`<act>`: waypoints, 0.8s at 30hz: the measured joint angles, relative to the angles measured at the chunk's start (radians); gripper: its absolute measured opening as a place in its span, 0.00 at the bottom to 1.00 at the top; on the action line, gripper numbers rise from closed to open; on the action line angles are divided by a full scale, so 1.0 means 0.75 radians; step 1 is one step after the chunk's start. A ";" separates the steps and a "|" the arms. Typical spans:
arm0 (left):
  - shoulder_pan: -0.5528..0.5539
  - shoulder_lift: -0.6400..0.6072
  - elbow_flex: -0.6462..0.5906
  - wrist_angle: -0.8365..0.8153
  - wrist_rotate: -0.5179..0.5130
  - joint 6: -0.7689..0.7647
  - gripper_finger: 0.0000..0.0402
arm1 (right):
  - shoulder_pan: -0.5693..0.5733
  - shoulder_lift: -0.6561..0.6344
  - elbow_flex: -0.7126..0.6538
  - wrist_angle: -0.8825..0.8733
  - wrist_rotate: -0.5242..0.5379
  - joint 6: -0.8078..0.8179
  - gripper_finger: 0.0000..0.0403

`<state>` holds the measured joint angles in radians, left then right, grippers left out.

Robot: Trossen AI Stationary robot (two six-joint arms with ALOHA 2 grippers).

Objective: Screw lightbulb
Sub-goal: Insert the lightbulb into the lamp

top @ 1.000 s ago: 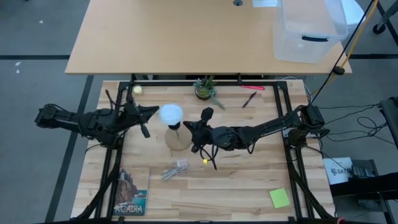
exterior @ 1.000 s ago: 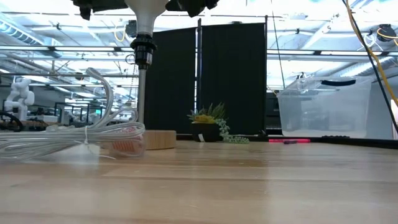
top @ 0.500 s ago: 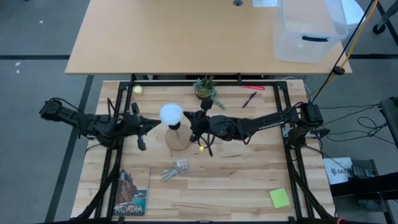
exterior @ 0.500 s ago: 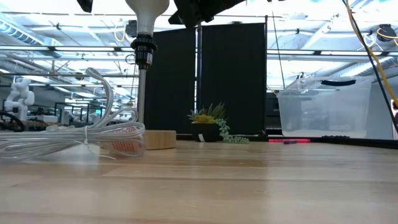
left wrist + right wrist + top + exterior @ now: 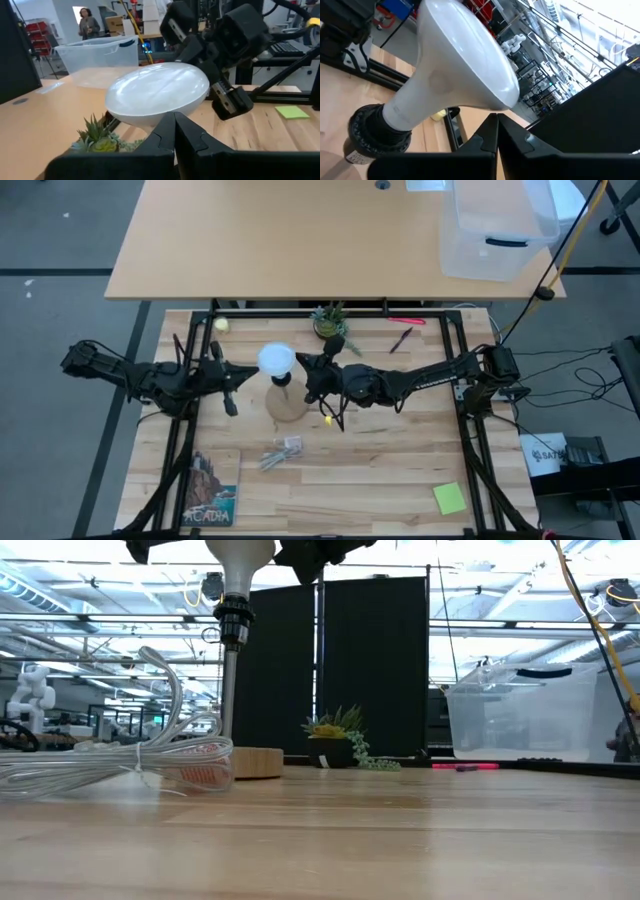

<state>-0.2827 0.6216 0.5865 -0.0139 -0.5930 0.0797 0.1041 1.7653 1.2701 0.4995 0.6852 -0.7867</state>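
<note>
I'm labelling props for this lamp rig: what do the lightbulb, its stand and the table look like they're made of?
Lightbulb: smooth white globe with soft glare, probably frosted glass or plastic.
Stand: round base of pale wood by its colour; the socket looks like matte black plastic.
Table: light wood planks with visible seams and grain.

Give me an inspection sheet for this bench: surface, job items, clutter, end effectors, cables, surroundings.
Surface: wooden table, no spills seen.
Job's things: lightbulb seated in the black socket of the wooden stand, upright.
Clutter: potted plant, red pen, green sticky note, Acadia book, plastic wrapper, yellow ball.
End effectors: left end effector shut, beside the bulb, touching it; right end effector shut, on the bulb's other side, holding nothing.
Cables: clear cord bundle on the table; loose wiring beside the frame.
Surroundings: second desk with clear bin; a person far off.
</note>
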 joint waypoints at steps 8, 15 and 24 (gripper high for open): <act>0.031 -0.002 0.000 -0.021 -0.013 -0.027 0.00 | 0.052 0.000 0.000 -0.001 0.021 -0.058 0.00; 0.070 -0.002 0.000 -0.040 -0.019 -0.026 0.00 | 0.085 0.000 -0.001 -0.001 -0.009 -0.079 0.00; 0.142 0.000 0.001 -0.039 0.071 0.001 0.00 | 0.122 0.000 0.000 -0.002 -0.061 -0.105 0.00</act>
<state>-0.1764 0.6216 0.5869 -0.0434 -0.5397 0.0807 0.1954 1.7654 1.2701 0.4978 0.6394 -0.8654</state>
